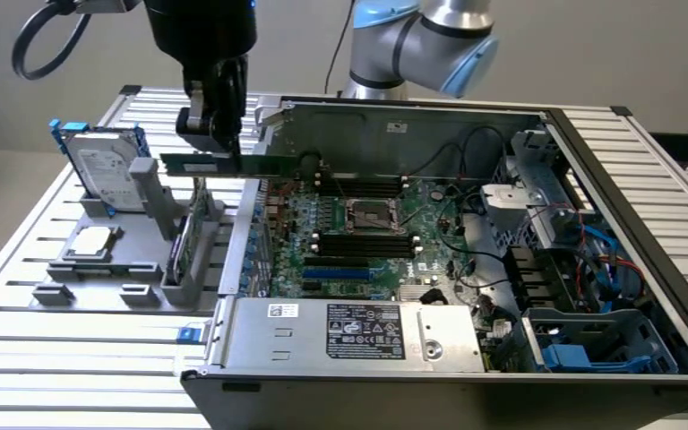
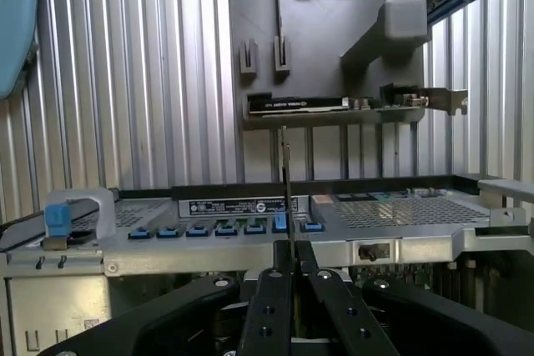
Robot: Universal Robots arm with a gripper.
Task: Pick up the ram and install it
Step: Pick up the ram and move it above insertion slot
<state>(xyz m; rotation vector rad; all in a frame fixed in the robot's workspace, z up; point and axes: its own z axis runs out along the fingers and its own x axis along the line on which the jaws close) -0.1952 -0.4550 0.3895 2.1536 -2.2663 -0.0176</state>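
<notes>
Gripper [image 1: 219,148] [image 2: 289,289] pinched narrow on the ram [image 1: 275,165] [image 2: 288,189], stick level and airborne. Grey parts fixture [image 1: 93,291] below it, open computer case [image 1: 631,179] right alongside.

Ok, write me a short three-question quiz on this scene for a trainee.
1. True or false: the claw is shut on the ram.
2. In the exterior view the ram's long side runs: A) straight up, B) level, C) steeply tilted.
3. Name the silver thing that stands in a blue frame at the exterior view's left.
Key: 1 true; 2 B; 3 the hard drive.
</notes>
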